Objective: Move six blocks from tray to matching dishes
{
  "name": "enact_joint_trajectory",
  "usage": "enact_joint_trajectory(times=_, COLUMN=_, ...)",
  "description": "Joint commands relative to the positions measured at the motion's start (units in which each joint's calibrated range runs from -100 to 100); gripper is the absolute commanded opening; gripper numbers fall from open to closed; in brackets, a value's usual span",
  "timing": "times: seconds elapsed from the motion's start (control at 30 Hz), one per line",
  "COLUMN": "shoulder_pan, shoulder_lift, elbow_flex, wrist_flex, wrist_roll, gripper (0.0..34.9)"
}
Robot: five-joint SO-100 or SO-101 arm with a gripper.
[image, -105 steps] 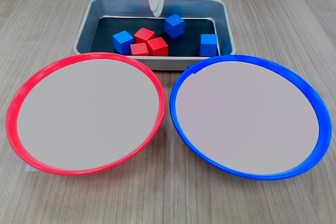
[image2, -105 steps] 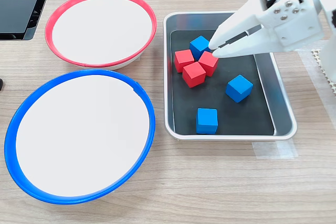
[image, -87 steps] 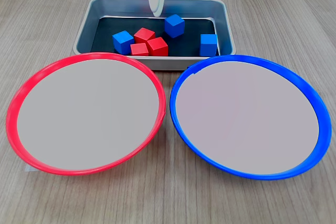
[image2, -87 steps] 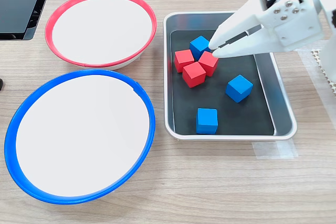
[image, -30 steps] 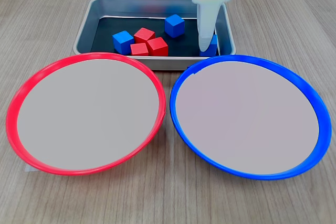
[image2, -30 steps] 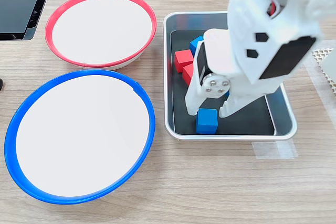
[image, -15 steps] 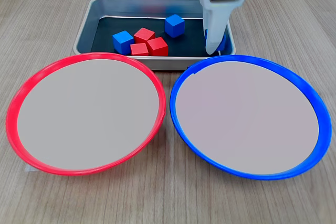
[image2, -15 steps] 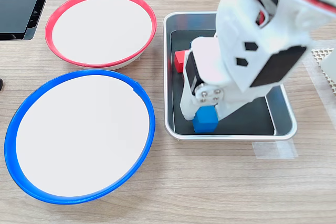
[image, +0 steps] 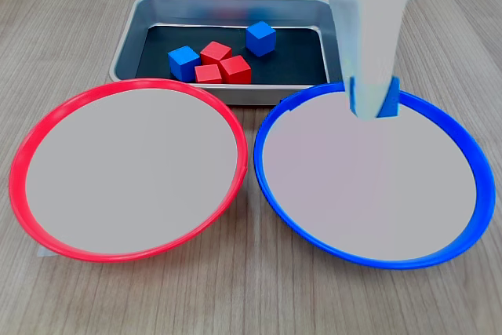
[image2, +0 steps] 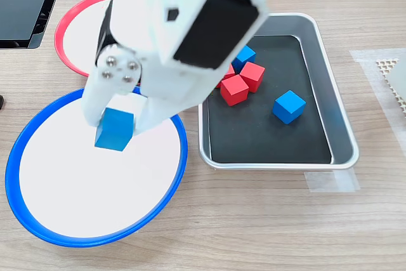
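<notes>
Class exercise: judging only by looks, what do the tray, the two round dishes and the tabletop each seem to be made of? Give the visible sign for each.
The tray: apparently brushed metal, since its silvery walls show a soft sheen; the floor is matte black, perhaps a liner.
The blue-rimmed dish and red-rimmed dish: probably plastic, with smooth, evenly coloured glossy rims and flat pale centres.
The tabletop: wood-grain streaks, though whether real wood or laminate cannot be told.

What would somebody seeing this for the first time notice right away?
Most likely the white gripper, filling much of the second exterior view as it holds a blue block over the blue-rimmed dish. Next, the red-rimmed dish at the first exterior view's left, with nothing on it. Behind both dishes, the metal tray holds three red blocks clustered together and two blue ones.
</notes>
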Motion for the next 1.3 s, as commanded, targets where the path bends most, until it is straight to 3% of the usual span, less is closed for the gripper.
enact_joint_trajectory(times=0.0, shoulder_pan=-0.9, shoulder_lift=2.2, elbow_flex=-3.6, wrist_flex=-2.5, wrist_roll=1.6, gripper=15.9)
enact_joint_trajectory(times=0.07, shoulder_pan=-0.4, shoulder_lift=1.5, elbow_flex=-3.2, wrist_flex=-1.3, wrist_roll=1.7, gripper=14.7)
enact_joint_trajectory(times=0.13, shoulder_pan=0.5, shoulder_lift=-2.1, elbow_flex=-1.2, wrist_flex=2.7, wrist_roll=2.0, gripper=11.2)
enact_joint_trajectory(times=0.2, shoulder_pan=1.5, shoulder_lift=-6.2, elbow_flex=1.7, wrist_flex=7.3, wrist_roll=3.2, gripper=1.8)
enact_joint_trajectory(times=0.23, shoulder_pan=2.3, shoulder_lift=-8.7, elbow_flex=3.5, wrist_flex=10.4, wrist_roll=3.9, gripper=0.4)
enact_joint_trajectory(times=0.37, shoulder_pan=7.4, shoulder_lift=-18.9, elbow_flex=15.4, wrist_flex=20.5, wrist_roll=9.8, gripper=0.3)
enact_joint_trajectory(times=0.5, shoulder_pan=14.4, shoulder_lift=-27.3, elbow_flex=32.1, wrist_flex=21.5, wrist_roll=20.2, gripper=0.3)
enact_joint_trajectory(times=0.57, shoulder_pan=17.6, shoulder_lift=-30.4, elbow_flex=39.8, wrist_flex=19.7, wrist_roll=25.1, gripper=3.3)
enact_joint_trajectory(times=0.6, shoulder_pan=18.8, shoulder_lift=-31.4, elbow_flex=42.2, wrist_flex=19.1, wrist_roll=26.4, gripper=10.8)
enact_joint_trajectory(times=0.63, shoulder_pan=19.7, shoulder_lift=-32.2, elbow_flex=43.9, wrist_flex=18.5, wrist_roll=27.1, gripper=15.0)
enact_joint_trajectory(times=0.73, shoulder_pan=20.4, shoulder_lift=-33.7, elbow_flex=46.9, wrist_flex=17.2, wrist_roll=28.2, gripper=22.2)
enact_joint_trajectory(times=0.87, shoulder_pan=18.6, shoulder_lift=-34.1, elbow_flex=48.2, wrist_flex=16.8, wrist_roll=28.4, gripper=24.4)
enact_joint_trajectory(times=1.03, shoulder_pan=14.9, shoulder_lift=-33.6, elbow_flex=51.0, wrist_flex=15.2, wrist_roll=28.8, gripper=23.6)
enact_joint_trajectory(times=1.13, shoulder_pan=13.1, shoulder_lift=-33.3, elbow_flex=53.0, wrist_flex=13.8, wrist_roll=29.5, gripper=19.8)
enact_joint_trajectory(times=1.2, shoulder_pan=11.9, shoulder_lift=-33.3, elbow_flex=53.9, wrist_flex=13.1, wrist_roll=29.7, gripper=15.5)
enact_joint_trajectory(times=1.27, shoulder_pan=10.6, shoulder_lift=-33.2, elbow_flex=54.0, wrist_flex=12.6, wrist_roll=29.7, gripper=3.6)
